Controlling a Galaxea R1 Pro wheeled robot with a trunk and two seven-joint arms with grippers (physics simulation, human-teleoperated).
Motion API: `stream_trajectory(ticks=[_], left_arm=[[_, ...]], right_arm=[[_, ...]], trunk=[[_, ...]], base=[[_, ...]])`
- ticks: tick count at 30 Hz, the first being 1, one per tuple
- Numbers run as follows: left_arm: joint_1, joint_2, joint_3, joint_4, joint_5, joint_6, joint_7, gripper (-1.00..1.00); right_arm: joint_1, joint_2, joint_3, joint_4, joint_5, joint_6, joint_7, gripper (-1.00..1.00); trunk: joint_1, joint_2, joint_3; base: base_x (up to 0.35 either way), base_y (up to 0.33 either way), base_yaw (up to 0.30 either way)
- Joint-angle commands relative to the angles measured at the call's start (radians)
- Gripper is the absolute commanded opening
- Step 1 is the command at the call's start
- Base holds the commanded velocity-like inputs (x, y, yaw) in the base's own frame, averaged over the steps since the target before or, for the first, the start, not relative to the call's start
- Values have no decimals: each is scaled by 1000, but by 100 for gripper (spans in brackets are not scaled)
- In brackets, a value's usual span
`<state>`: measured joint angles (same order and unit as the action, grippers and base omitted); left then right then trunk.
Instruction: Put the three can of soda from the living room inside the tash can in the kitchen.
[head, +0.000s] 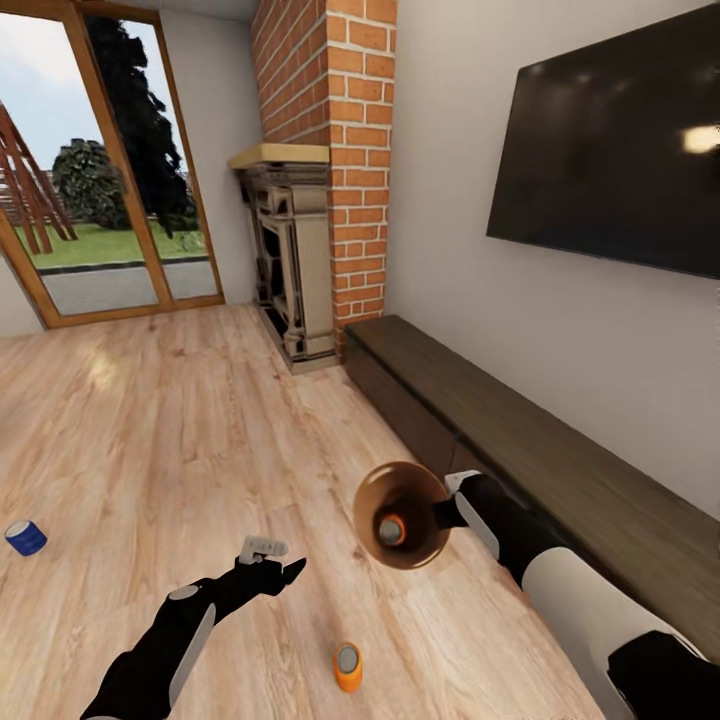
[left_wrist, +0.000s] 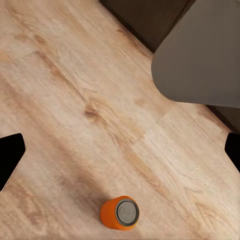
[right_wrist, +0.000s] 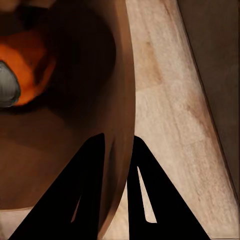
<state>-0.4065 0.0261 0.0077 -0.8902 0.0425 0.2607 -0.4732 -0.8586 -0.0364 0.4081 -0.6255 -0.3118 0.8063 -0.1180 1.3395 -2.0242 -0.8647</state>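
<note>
Orange can (head: 347, 667) on floor near left tool (head: 272, 566).

The trash can (head: 402, 515), copper inside, hangs tilted above the wood floor with one orange can (head: 391, 528) inside. A second orange can (head: 347, 667) stands upright nearby. The blue can (head: 25, 537) lies far left.

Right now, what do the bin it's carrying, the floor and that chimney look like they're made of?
The bin looks like metal: its inside is shiny brown-copper with soft reflections. The floor looks like pale wood planks, with visible grain and seams, slightly glossy. The chimney looks like matte red brick with pale mortar lines. All are simulator renders, so this is appearance only.
</note>
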Motion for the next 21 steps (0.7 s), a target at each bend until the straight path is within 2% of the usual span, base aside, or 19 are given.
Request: stream_trajectory(ticks=[1, 7, 13, 15, 17, 20, 21], left_arm=[[0, 0, 0, 0, 0, 0, 0, 100], [0, 0, 0, 0, 1, 1, 1, 100], [0, 0, 0, 0, 1, 0, 1, 100], [0, 0, 0, 0, 0, -1, 2, 100], [0, 0, 0, 0, -1, -1, 2, 100], [0, 0, -1, 3, -1, -1, 2, 100], [0, 0, -1, 13, -1, -1, 1, 100]], right_arm=[[0, -1, -1, -1, -4, -1, 3, -100], [0, -11, -10, 3, -5, -2, 2, -100], [5, -106, -34, 5, -7, -1, 5, -100], [8, -159, -37, 7, -10, -1, 10, -100], [18, -190, -39, 11, -11, -2, 14, -100], [40, -211, -42, 14, -11, -6, 15, -100], [73, -223, -52, 15, -11, -9, 17, -100]], trunk=[[0, 0, 2], [0, 0, 10], [0, 0, 19], [0, 0, 22], [0, 0, 24], [0, 0, 29], [0, 0, 30]], base=[[-1, 281, -150], [68, 282, -152], [134, 279, -154], [156, 253, -154], [172, 240, -155], [188, 233, -155], [186, 209, -157]])
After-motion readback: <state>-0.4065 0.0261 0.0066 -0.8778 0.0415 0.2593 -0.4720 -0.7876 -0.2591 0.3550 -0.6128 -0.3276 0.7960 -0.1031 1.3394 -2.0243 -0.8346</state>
